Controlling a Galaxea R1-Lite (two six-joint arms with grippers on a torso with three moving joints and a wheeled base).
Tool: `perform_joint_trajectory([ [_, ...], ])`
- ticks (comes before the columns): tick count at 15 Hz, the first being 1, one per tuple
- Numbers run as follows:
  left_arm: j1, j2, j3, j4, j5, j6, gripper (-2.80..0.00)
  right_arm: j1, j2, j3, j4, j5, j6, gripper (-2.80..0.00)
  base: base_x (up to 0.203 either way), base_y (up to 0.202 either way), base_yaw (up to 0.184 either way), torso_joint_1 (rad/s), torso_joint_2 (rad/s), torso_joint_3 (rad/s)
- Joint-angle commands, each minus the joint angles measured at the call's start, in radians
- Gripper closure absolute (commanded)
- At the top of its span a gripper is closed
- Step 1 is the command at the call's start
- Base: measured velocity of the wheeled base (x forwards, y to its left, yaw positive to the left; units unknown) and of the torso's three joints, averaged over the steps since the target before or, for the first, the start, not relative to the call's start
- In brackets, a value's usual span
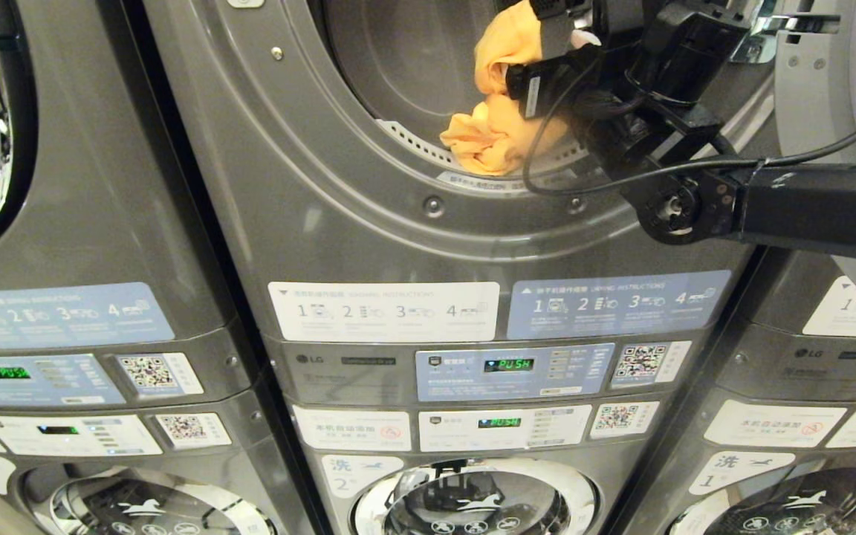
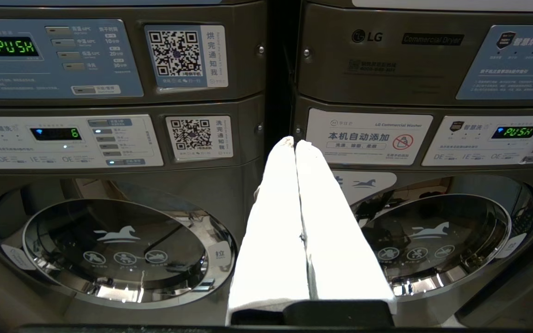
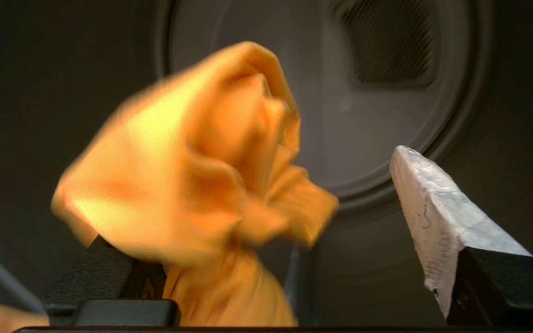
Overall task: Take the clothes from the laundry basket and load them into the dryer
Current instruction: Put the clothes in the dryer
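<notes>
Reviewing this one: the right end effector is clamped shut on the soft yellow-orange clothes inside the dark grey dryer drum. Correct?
Not quite. The right end effector is open; the right wrist view shows its white finger standing well clear of the soft yellow-orange clothes. It is inside the dark grey dryer drum, as stated.

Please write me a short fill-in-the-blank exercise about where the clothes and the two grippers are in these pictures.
1. The clothes are coloured ____.
2. The right gripper reaches into the open dryer with its fingers standing ____.
3. Part of the clothes lies over the lower rim of the dryer's ____.
4. The left gripper points at the washers with its fingers pressed ____.

Missing words: yellow-orange; apart; opening; together
</notes>
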Motion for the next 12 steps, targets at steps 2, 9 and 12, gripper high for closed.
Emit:
perform_joint_trajectory([
  [2,0.001,0.0,0.0,0.0,0.0,0.0,0.0,-0.001,0.039,-0.003,0.0,-0.001,-0.024,-2.8,0.0,0.0,0.0,0.0,0.0,0.0],
  [9,0.0,0.0,0.0,0.0,0.0,-0.001,0.0,0.002,-0.04,-0.001,-0.141,-0.01,-0.073,-2.8,0.0,0.0,0.0,0.0,0.0,0.0],
  [12,0.001,0.0,0.0,0.0,0.0,-0.001,0.0,0.062,-0.113,0.019,-0.134,-0.005,-0.067,-2.8,0.0,0.0,0.0,0.0,0.0,0.0],
])
